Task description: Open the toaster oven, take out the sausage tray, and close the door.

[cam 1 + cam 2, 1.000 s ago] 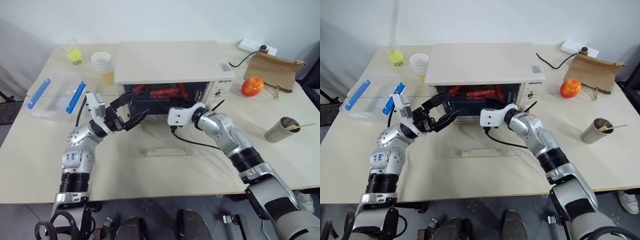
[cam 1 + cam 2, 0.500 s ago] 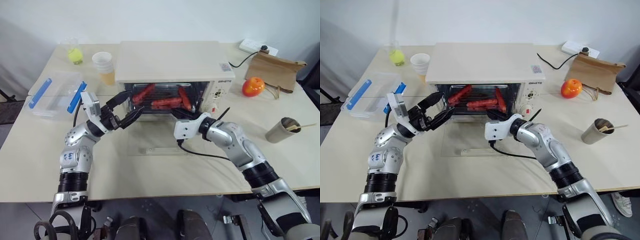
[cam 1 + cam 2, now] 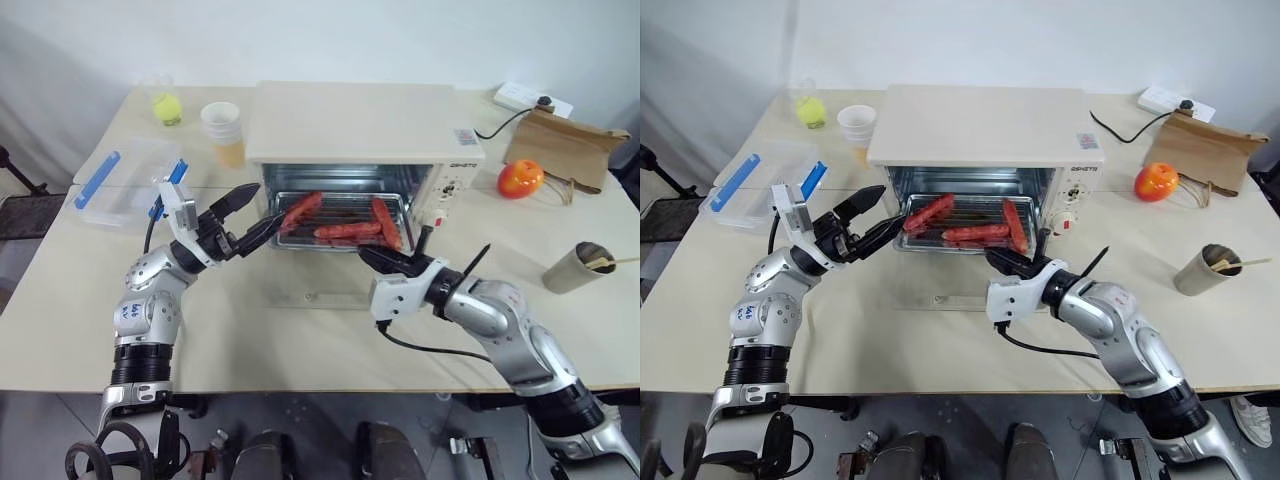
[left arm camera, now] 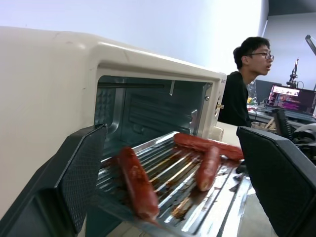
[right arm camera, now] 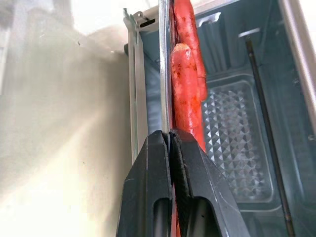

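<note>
- The sausage tray [image 3: 345, 222] is sticking partway out of the front of the toaster oven [image 3: 365, 135], with its front half out in the air over the table.
- Three reddish-brown sausages [image 3: 348, 231] are lying on the tray's ribbed silver base, one near its left end, one across the middle and one near its right end.
- The right gripper [image 3: 375, 257] is pinching the front rim of the tray near its right corner, its two black fingers pressed tight on the thin metal edge.
- The left gripper [image 3: 252, 214] is hanging just beside the tray's left front corner with its fingers spread wide and nothing in them.
- In the left wrist view the tray [image 4: 177, 185] is sitting in the gap between the two fingers [image 4: 81, 173].
- The door [image 3: 325, 290] is lying flat open on the table [image 3: 300, 350] in front of the oven, and its bar handle [image 3: 328, 297] is at the near edge.
- The oven's knobs [image 3: 447, 195] are sitting on its right side.
- A clear plastic box with blue clips [image 3: 130, 180], a stack of paper cups [image 3: 223, 130] and a cup with a yellow thing [image 3: 165, 102] are sitting to the left of the oven.
- An orange fruit [image 3: 520, 178], a brown paper bag [image 3: 570, 145] and a metal cup [image 3: 572, 268] are sitting to the right.
- A person in black [image 4: 242, 84] is sitting beyond the oven in the left wrist view.
</note>
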Controlling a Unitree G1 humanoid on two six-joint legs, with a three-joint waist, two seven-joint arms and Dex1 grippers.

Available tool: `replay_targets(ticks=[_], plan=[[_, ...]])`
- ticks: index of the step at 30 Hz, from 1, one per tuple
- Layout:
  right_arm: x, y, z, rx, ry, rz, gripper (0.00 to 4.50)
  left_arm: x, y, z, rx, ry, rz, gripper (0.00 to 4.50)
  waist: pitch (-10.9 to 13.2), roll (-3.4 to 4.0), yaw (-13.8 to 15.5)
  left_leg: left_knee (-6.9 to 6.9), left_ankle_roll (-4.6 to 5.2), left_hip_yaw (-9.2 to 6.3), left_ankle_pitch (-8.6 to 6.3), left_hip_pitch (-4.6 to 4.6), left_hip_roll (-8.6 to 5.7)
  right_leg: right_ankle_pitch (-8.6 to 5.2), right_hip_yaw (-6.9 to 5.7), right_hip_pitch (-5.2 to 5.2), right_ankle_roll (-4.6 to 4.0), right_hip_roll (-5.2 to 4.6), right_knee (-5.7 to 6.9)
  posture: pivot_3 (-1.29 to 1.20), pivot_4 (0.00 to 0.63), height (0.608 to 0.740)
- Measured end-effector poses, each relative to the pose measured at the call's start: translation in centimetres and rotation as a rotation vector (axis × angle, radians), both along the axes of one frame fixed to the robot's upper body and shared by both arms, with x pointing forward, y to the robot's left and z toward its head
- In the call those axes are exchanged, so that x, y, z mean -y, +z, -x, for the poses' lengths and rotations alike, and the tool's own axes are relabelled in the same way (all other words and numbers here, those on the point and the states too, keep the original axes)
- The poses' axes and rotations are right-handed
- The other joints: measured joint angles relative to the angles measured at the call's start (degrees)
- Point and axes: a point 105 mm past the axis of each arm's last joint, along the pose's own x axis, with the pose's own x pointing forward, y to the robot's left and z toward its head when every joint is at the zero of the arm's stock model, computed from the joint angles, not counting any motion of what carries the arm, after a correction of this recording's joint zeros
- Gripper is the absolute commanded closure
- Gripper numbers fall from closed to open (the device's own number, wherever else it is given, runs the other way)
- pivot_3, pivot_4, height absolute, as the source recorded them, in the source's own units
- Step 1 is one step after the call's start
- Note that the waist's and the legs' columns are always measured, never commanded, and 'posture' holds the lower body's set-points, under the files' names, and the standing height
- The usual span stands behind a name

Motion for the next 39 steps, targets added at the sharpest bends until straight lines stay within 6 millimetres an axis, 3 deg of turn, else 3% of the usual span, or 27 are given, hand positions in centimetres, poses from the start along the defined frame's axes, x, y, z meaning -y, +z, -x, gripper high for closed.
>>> replay_targets(ticks=[9, 15, 22, 26, 32, 35, 39], plan=[[1.8, -0.6, 1.8, 0.033, 0.015, 0.028, 4.48, -4.1, -1.6, 1.6, -0.105, 0.116, -0.003, 0.0, 0.04, -0.07, 0.08, 0.0, 0.0, -0.03, 0.0, 0.02, 0.02, 0.0, -0.01, 0.06, 0.0, -0.02, -0.05, 0.0, 0.15, 0.74], [1.7, -1.2, 2.4, 0.027, 0.041, 0.034, 4.48, -5.1, -2.0, 2.8, -0.307, 0.094, 0.069, 0.0, 0.04, -0.08, 0.07, 0.0, 0.0, -0.06, 0.0, 0.06, 0.04, 0.0, 0.02, 0.08, 0.0, -0.03, -0.01, 0.0, 0.15, 0.74], [2.0, -1.2, 2.7, 0.011, 0.062, 0.057, 4.48, -3.1, -2.9, 4.8, -0.743, -0.107, 0.21, 0.0, 0.06, -0.1, 0.16, 0.02, 0.0, -0.16, 0.0, 0.1, 0.02, 0.0, 0.02, 0.17, 0.0, -0.11, 0.02, 0.0, 0.15, 0.74], [1.6, -0.7, 3.0, 0.023, 0.105, 0.063, 4.48, -1.1, -2.2, 4.4, -0.831, -0.167, 0.268, 0.0, 0.06, -0.11, 0.19, 0.02, 0.0, -0.18, 0.0, 0.13, -0.01, 0.0, 0.02, 0.22, 0.0, -0.13, 0.01, 0.0, 0.15, 0.74], [1.1, 0.1, 3.0, 0.047, 0.137, 0.066, 4.48, 0.5, -3.5, 4.3, -0.977, -0.208, 0.308, 0.0, 0.06, -0.11, 0.09, 0.02, -0.01, -0.17, 0.0, 0.17, -0.01, -0.01, 0.03, 0.22, -0.02, -0.08, 0.03, 0.0, 0.15, 0.74], [0.8, 0.6, 3.0, 0.064, 0.161, 0.07, 4.5, 1.5, -4.2, 3.8, -1.035, -0.211, 0.357, 0.62, 0.06, -0.12, 0.15, 0.04, -0.01, -0.16, 0.0, 0.17, -0.02, -0.01, 0.04, 0.25, -0.02, -0.09, 0.0, 0.0, 0.15, 0.74], [0.5, 0.3, 3.2, 0.051, 0.186, 0.08, 4.5, 1.7, -4.5, 3.6, -1.073, -0.2, 0.374, 1.84, 0.06, -0.12, 0.19, 0.04, -0.01, -0.15, 0.01, 0.17, -0.08, -0.01, 0.05, 0.25, -0.02, -0.1, 0.0, 0.0, 0.15, 0.74]])
